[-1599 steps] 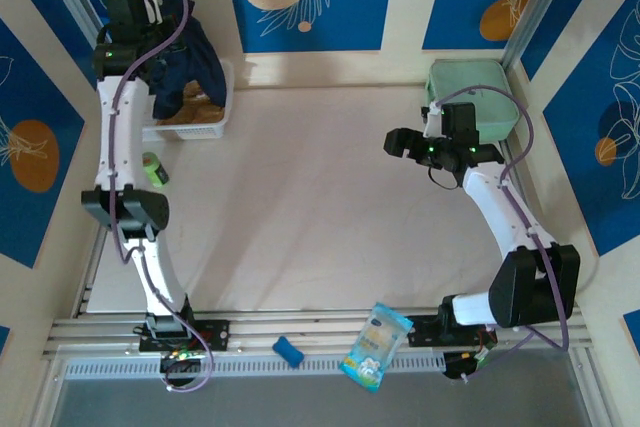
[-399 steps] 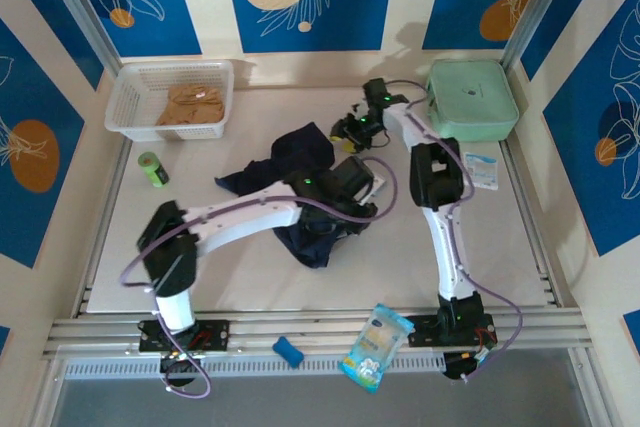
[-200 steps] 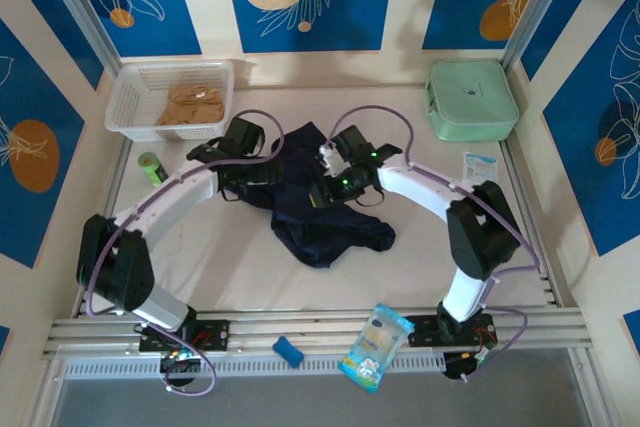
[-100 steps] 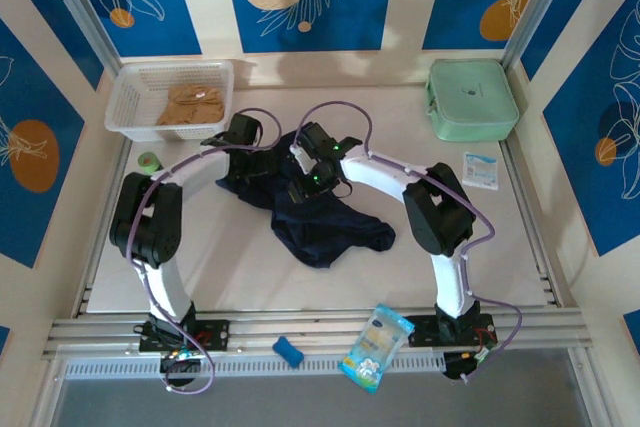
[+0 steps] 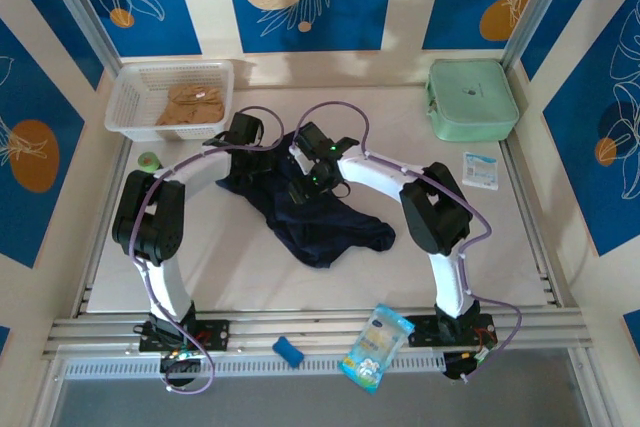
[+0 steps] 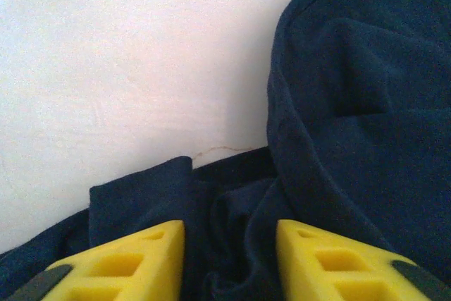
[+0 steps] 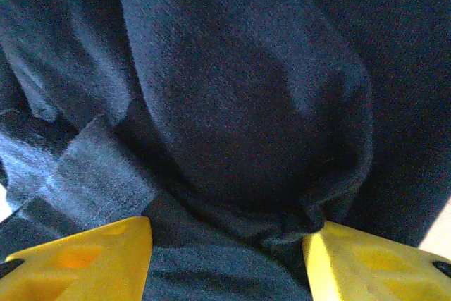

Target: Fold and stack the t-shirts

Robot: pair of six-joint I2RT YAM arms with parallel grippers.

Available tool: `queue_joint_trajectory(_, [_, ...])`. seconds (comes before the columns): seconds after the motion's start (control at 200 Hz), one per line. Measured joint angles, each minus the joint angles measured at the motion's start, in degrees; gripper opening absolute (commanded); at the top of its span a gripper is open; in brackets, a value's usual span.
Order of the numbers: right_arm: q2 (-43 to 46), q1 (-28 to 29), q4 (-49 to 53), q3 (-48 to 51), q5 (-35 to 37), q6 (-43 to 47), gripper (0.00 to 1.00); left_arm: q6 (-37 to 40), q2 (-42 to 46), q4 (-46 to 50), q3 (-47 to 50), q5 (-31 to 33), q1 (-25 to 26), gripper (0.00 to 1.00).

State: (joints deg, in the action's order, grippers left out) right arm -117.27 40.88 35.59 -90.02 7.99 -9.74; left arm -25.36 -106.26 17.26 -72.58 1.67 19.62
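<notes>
- The table point(image 5: 250, 277) has no folded pile on it anywhere near the basket point(image 5: 125, 97), so the task looks to be in its early stage: nothing is folded and nothing is stacked.
- The navy t-shirt point(image 5: 330, 222) lies in a crumpled heap to the near right of the basket, out on the open tabletop. It is bunched and creased, with no flat panel or straight edge laid out. By my reading it first needs spreading flat.
- The tan t-shirt point(image 5: 190, 105) sits rumpled inside the basket. It looks untouched and is left for later.
- The right gripper point(image 7: 225, 234) is down on the navy heap, on the side away from the basket. Its jaws stand wide apart, straddling a mound of cloth without pinching it.
- The left gripper point(image 6: 229, 234) is at the heap's edge nearest the basket, where the cloth meets bare table. A fold of navy cloth lies between its fingers, which stand fairly close. I cannot tell whether they have it clamped.
- Left to do: flatten and fold the navy shirt, fetch and fold the tan one, then stack them.
</notes>
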Motion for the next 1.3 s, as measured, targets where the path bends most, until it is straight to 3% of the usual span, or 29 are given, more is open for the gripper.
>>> queue_joint_trajectory(0.245, [-0.39, 0.02, 0.22, 0.00, -0.44, 0.42, 0.43, 0.17, 0.00, -0.39, 0.22, -0.17, 0.00, 0.20])
queue_joint_trajectory(0.405, [0.76, 0.04, 1.09, 0.68, -0.22, 0.37, 0.36, -0.07, 0.00, -0.37, 0.22, -0.15, 0.00, 0.00])
queue_joint_trajectory(0.675, [9.11, 0.02, 3.10, 5.01, 0.85, -0.46, 0.00, 0.17, 0.00, -0.55, 0.35, -0.15, 0.00, 0.00])
queue_joint_trajectory(0.775, [10.88, -0.26, 3.13, 5.40, 0.81, -0.76, 0.02, 0.15, 0.07, -0.90, 0.92, -0.15, 0.00, 0.00])
queue_joint_trajectory(0.966, [10.97, -1.31, 3.32, 5.31, 0.59, -0.13, 0.34, 0.17, 1.20, -1.38, 2.54, -0.15, 0.00, 0.00])
queue_joint_trajectory(1.301, [3.58, -4.26, 2.58, 3.43, -1.55, 2.47, 0.44, 0.15, 1.97, -1.42, 3.21, -0.17, 0.00, 0.00])
